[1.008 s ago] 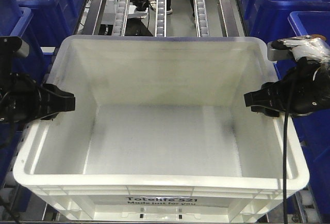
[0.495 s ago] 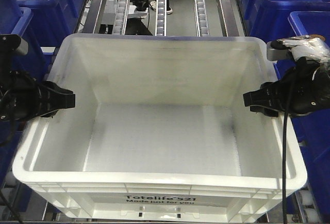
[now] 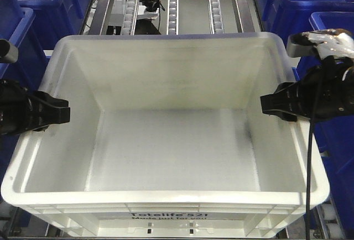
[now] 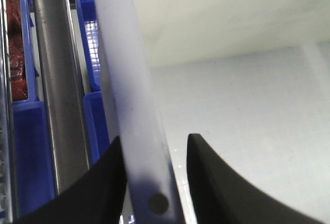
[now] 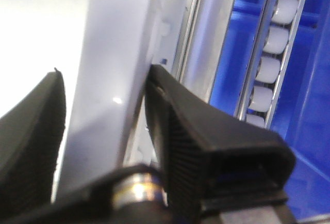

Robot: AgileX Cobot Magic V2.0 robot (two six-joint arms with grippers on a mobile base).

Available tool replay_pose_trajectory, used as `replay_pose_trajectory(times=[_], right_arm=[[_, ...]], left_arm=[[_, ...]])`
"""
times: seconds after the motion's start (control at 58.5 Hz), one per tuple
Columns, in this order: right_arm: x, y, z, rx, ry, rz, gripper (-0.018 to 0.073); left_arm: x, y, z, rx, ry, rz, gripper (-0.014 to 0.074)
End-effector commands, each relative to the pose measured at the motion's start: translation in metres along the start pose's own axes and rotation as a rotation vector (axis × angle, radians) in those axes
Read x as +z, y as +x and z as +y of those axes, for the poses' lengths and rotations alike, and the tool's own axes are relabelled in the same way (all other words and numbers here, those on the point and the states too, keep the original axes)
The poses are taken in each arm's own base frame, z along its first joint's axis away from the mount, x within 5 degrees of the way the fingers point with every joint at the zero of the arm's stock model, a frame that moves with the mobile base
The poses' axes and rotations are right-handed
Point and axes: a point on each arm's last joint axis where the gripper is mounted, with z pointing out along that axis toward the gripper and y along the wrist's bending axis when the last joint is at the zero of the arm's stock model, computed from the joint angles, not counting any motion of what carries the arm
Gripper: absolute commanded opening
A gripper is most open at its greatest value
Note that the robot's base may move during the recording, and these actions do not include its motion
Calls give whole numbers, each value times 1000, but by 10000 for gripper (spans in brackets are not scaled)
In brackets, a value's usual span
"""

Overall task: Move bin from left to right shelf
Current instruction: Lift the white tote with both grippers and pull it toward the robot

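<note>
The left gripper [image 3: 60, 111] is closed across the left rim of the white bin [image 3: 166, 43], 1 finger inside the wall and 1 outside it, and the right gripper [image 3: 271, 106] clamps the right rim the same way, its ribbed outer pad [image 5: 175, 131] pressed against the bin's outer wall. The bin spans the whole gap between the 2 grippers, its open floor inward of both sets of fingers and its "Totelife 521" print [image 3: 168, 215] on the near side. Dark blue totes [image 3: 326, 8] sit outward of each gripper, and 3 roller rails [image 3: 173, 8] run on beyond the bin's far wall.
</note>
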Motion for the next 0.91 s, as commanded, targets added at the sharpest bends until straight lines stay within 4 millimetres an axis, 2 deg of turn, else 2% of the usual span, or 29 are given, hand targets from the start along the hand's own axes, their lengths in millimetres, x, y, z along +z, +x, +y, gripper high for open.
replay_pose_trajectory(times=[0.0,0.376,0.683,0.888], right_arm=[[-24,-19,9,20,-41,-195,-4],[-42,-16,13,8,-49,-231,-4],[-47,-12,15,1,-55,-212,-4],[-59,-10,17,-8,-58,-252,-4]], left_arm=[[-23,-21,-11,-36,54,-182,-6],[-47,-23,-15,-42,77,-270,-6],[-60,-22,-18,-39,92,-302,-6],[-70,-21,-20,-36,101,-329,-6]])
